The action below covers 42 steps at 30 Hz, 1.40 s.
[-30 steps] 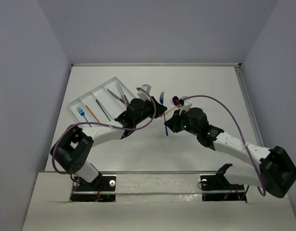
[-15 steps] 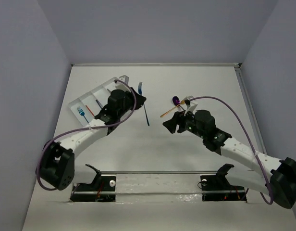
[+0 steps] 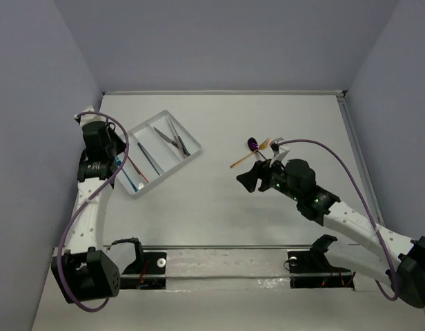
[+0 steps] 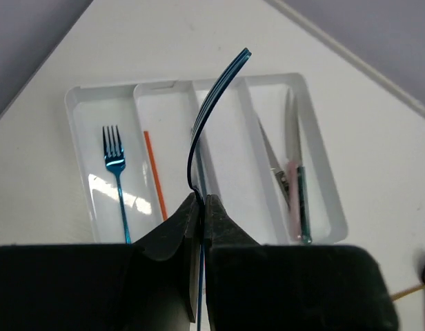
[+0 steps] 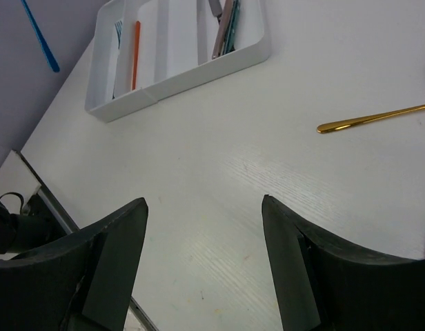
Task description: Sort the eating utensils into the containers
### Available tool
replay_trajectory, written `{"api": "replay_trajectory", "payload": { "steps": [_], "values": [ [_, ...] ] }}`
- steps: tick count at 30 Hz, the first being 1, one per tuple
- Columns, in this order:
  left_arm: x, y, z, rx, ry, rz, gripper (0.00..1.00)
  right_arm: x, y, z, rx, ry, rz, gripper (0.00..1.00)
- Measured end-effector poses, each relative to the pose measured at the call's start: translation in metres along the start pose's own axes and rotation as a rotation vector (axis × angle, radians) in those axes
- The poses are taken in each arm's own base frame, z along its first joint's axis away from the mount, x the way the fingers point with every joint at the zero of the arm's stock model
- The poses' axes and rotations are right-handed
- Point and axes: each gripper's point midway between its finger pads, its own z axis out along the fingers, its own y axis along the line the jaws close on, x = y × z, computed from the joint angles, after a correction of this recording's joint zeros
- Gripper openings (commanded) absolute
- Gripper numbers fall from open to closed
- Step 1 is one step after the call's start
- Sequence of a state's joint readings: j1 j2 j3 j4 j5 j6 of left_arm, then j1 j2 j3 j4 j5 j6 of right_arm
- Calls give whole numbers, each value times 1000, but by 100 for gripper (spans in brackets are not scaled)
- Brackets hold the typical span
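Note:
My left gripper (image 4: 201, 200) is shut on a thin blue utensil (image 4: 211, 103) that curves up from its jaws, above the white tray (image 3: 190, 159). The tray's long containers show in the left wrist view: a blue fork (image 4: 115, 162) in the leftmost, an orange utensil (image 4: 154, 172) in the one beside it, and silver and teal pieces (image 4: 293, 183) in the rightmost. My right gripper (image 5: 202, 207) stands open over bare table, nothing between its fingers. A gold utensil (image 5: 374, 117) and a purple spoon (image 3: 253, 144) lie on the table just beyond it.
White walls close the table at the back and on both sides, and the left arm (image 3: 88, 200) runs close along the left wall. A purple cable (image 3: 337, 165) arcs over the right arm. The arm bases sit on a rail (image 3: 226, 265) at the near edge.
The right gripper opened and let go of the blue utensil. The left arm swung left with it from the table's middle to the tray's left end. The right gripper drew back slightly.

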<state>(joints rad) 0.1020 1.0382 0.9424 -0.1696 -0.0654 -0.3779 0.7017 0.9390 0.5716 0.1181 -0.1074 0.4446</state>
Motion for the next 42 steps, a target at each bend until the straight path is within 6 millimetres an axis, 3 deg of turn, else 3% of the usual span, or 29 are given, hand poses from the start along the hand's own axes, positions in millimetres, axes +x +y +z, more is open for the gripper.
{"api": "replay_trajectory", "payload": {
  "steps": [4,7,14,19,21,23,24,26,27,28,30,32,36,40,42],
  "values": [
    [57,57,30,-159,152,11,0,1,-1,-3,5,5,1,73],
    [85,96,37,-263,238,-14,0,0,0,-5,6,3,0,73],
    [79,103,49,-269,214,-23,0,2,-2,-6,12,12,-2,73],
    [91,112,67,-290,260,-26,0,3,-2,-6,14,15,-2,73],
    [96,115,72,-298,278,-25,12,4,-3,-5,16,18,-1,73],
    [99,116,78,-302,292,-25,32,6,-4,-4,20,23,-1,73],
    [100,117,82,-302,299,-20,50,7,-5,-3,23,28,-1,73],
    [100,116,86,-302,299,-26,68,10,-7,-1,30,36,-2,72],
    [100,116,86,-299,301,-20,68,12,-9,0,36,46,-2,72],
    [99,115,86,-296,299,-20,84,16,-11,2,44,57,-1,72],
    [96,112,86,-286,287,-33,93,22,-16,6,62,77,-1,71],
    [90,105,84,-256,272,-42,94,26,-21,8,81,91,0,70],
    [60,71,66,-146,173,-50,96,34,-41,14,176,107,2,66],
    [22,-4,26,78,24,1,97,35,-62,20,296,115,8,63],
    [7,-50,-5,237,-47,32,98,38,-73,25,357,127,17,63]
  ]
}}
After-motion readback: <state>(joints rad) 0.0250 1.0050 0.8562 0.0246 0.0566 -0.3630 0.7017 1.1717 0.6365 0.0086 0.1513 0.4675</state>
